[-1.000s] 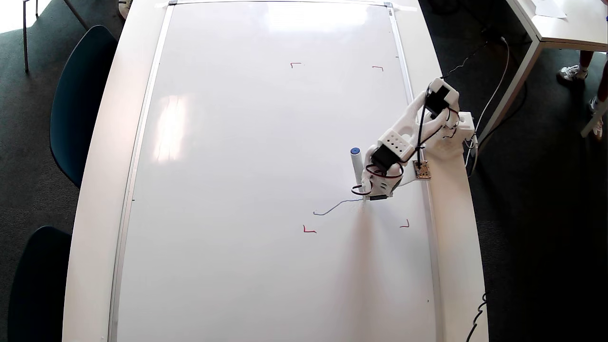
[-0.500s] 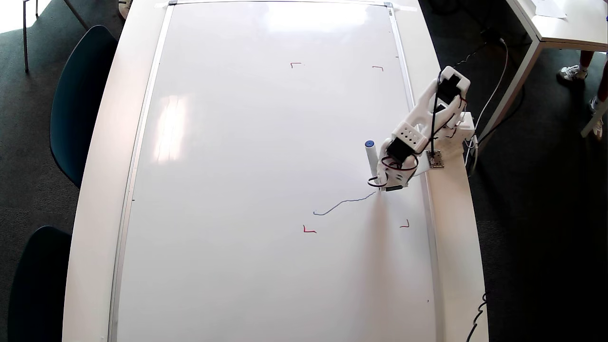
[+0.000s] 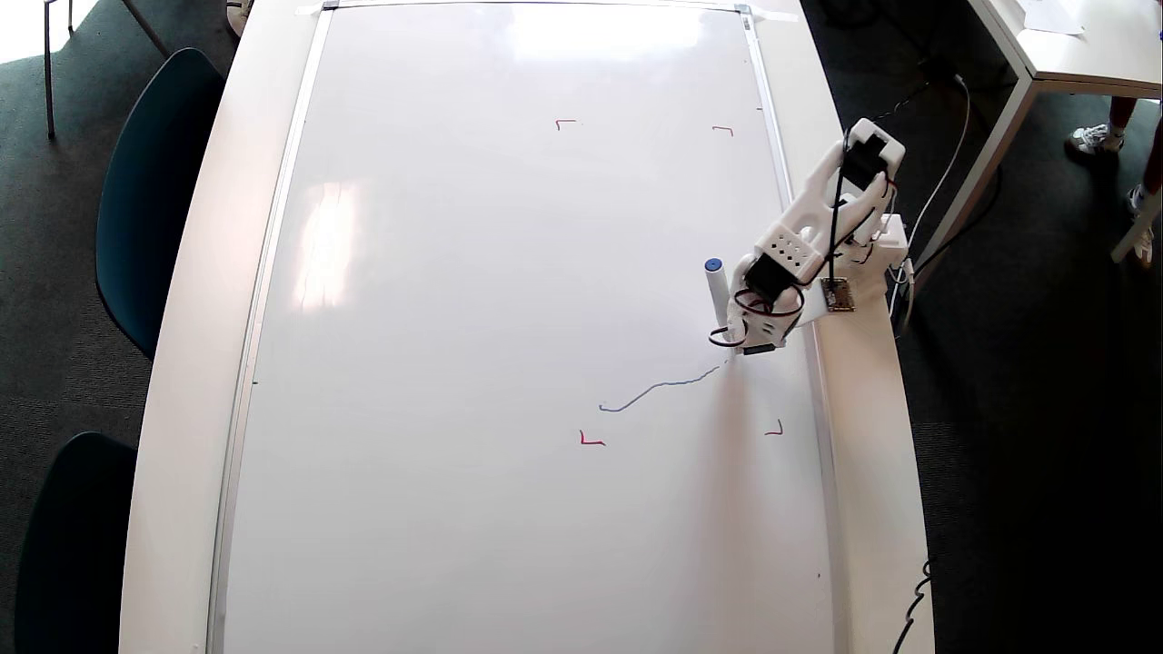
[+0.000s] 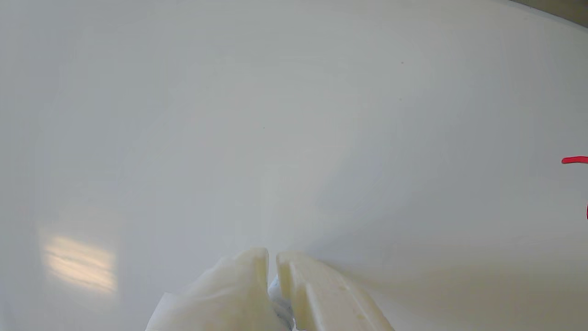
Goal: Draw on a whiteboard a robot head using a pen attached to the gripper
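White plastic arm (image 3: 822,213), black servos, red-black wires.

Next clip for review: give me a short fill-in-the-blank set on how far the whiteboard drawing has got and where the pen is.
1. The only ink drawn so far on the whiteboard is one wobbly line in the colour ____.
2. The corner marks on the board number ____.
3. The pen has its ____ end pointing up, beside the gripper.
4. In the overhead view the arm stands at the board's ____ edge.

Missing words: blue; four; capped; right
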`<action>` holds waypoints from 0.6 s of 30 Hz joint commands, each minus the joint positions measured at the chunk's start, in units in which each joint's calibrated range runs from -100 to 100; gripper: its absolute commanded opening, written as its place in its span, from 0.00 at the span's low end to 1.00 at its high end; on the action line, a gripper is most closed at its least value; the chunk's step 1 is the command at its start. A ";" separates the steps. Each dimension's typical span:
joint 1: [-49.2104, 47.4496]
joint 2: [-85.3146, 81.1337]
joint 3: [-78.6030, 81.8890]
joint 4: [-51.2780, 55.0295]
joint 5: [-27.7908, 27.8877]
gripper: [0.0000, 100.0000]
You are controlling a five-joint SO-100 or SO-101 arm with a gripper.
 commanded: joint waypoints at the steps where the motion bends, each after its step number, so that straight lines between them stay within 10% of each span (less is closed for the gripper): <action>1: 1.98 -2.48 2.93 -0.26 0.17 0.01; 18: 16.29 -13.36 16.37 -0.26 4.21 0.01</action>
